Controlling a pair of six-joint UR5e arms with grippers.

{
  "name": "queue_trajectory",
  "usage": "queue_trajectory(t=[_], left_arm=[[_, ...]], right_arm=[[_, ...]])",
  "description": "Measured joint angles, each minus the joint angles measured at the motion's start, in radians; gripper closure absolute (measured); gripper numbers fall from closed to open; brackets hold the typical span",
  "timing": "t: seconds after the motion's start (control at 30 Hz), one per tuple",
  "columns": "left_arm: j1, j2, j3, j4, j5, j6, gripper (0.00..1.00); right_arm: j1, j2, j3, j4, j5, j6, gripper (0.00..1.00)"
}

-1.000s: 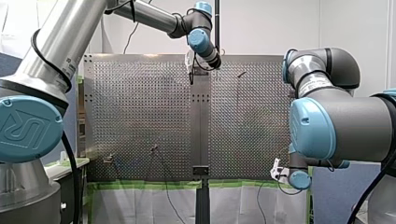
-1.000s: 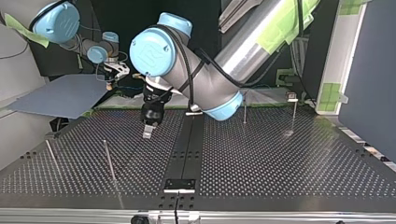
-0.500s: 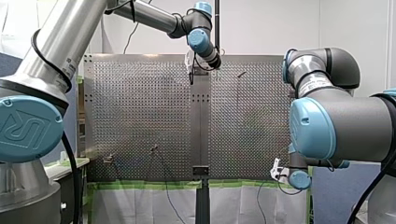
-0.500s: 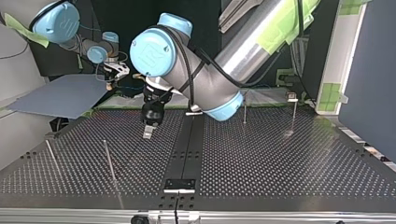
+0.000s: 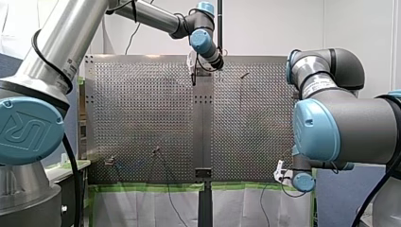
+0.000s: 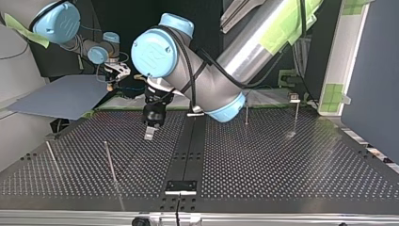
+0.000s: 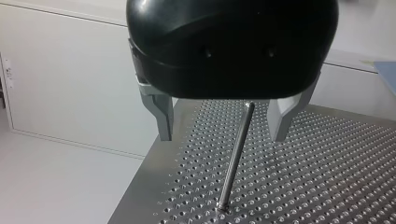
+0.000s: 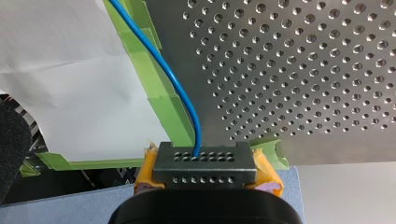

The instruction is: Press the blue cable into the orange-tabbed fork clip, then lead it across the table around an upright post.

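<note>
Judging from how things lie, neither step is done. The blue cable (image 8: 180, 88) is not seated in a clip and is not led round anything. The orange-tabbed fork clip cannot be made out for certain in any view.

The cable runs out of a grey block held in my right gripper (image 8: 204, 168), between its yellow pads (image 8: 145, 171). From there it is run ahead along the green tape (image 8: 161, 88) at the edge of the perforated table (image 8: 303, 70). In the top view this gripper is seen off the table's far edge, at the view's left.

My left gripper (image 7: 222, 133) is held wide apart and empty above the table. An upright post (image 7: 235, 158) is seen ahead of it, between the metal fingers (image 7: 161, 116), untouched. No cable is seen near that post.

Left to do: cable brought to the clip, pressed in, then routed across and round a post.
</note>
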Motion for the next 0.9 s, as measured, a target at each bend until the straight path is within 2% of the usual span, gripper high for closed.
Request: queue_trajectory(t=[0.27,0.4,0.57,0.67,0.77,0.9], left_arm=[[-0.013,-0.001,0.0,-0.012,-0.003,0.0,0.01],[-0.033,-0.001,-0.013,-0.029,-0.006,0.002,0.01],[-0.049,-0.001,-0.047,-0.016,-0.007,0.002,0.01],[-0.055,-0.001,-0.074,0.007,-0.007,0.002,0.01],[-0.06,-0.001,-0.099,0.024,-0.007,0.001,0.01],[-0.062,-0.001,-0.131,0.039,-0.007,0.001,0.01]], right_arm=[[0.0,-0.007,0.0,0.006,-0.003,-0.004,1.0],[0.003,-0.034,0.002,0.032,-0.006,-0.021,1.0],[0.007,-0.072,0.017,0.069,-0.023,-0.026,1.0],[0.011,-0.098,0.034,0.096,-0.037,-0.021,1.0],[0.016,-0.122,0.042,0.12,-0.051,-0.007,1.0],[0.024,-0.16,0.048,0.158,-0.061,0.029,1.0]])
